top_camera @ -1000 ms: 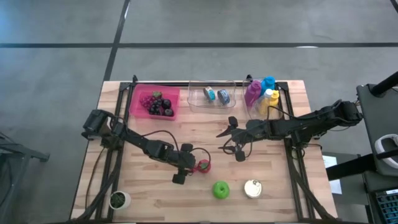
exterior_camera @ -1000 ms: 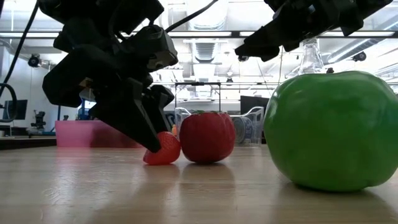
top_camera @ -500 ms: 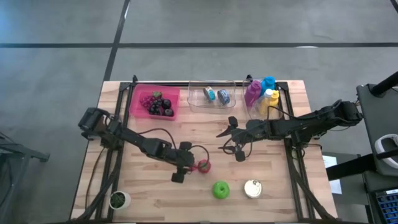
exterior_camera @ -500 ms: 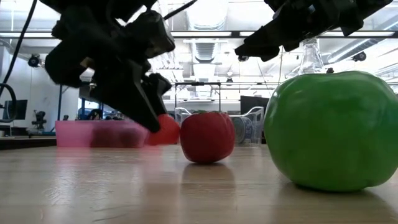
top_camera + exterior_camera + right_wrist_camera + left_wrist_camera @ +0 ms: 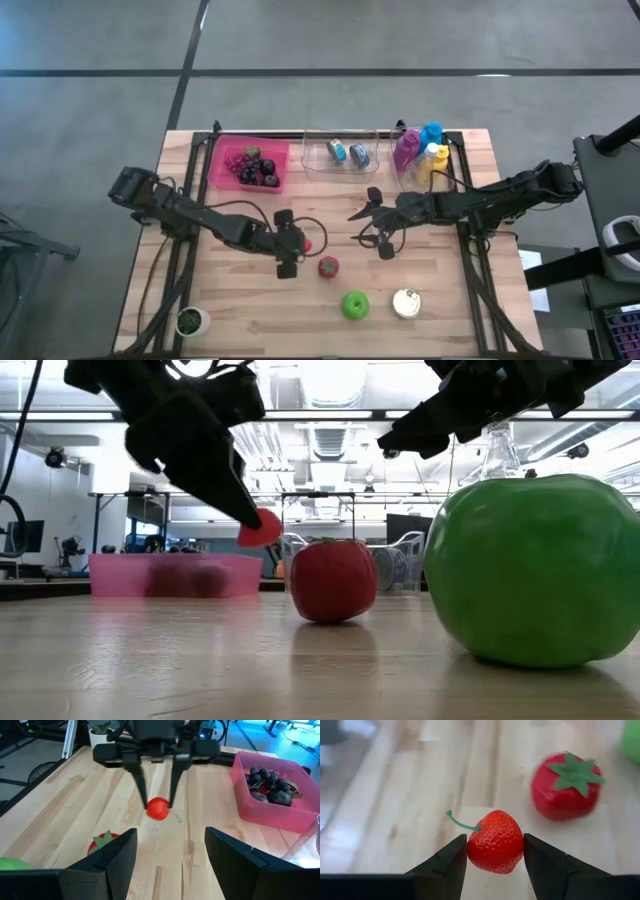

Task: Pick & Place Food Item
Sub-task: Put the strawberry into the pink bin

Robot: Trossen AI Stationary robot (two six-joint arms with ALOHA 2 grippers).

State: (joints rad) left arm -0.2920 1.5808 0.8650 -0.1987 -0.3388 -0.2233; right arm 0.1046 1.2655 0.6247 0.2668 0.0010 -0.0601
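Two arms: both reach over a pale wooden table (image 5: 240,310)
Room: grey floor around the table; the low view looks into a bright hall with ceiling lights and desks behind
Left gripper (image 5: 296,243): held above the middle of the table, fingers clamped on the strawberry (image 5: 305,244)
Strawberry: pinched between the two dark fingertips (image 5: 449,857), green stem sticking out to one side, lifted clear of the wood; in the low view it hangs higher than the top of the tomato (image 5: 333,580)
Tomato: on the table just beside the left gripper, toward the front edge, green calyx up, apart from the strawberry
Right gripper (image 5: 372,221): right of centre, above the table, fingers spread apart, holding nothing
Green apple (image 5: 355,305): near the front edge, beside a tin can (image 5: 406,303)
Pink bin (image 5: 222,172): back left, holds dark grapes (image 5: 258,170)
Clear bin (image 5: 318,165): back centre, holds two small blue-and-white items I cannot identify
Bottles (image 5: 421,150): purple, blue and yellow, grouped at the back right
Potted plant (image 5: 191,321): small, front left corner
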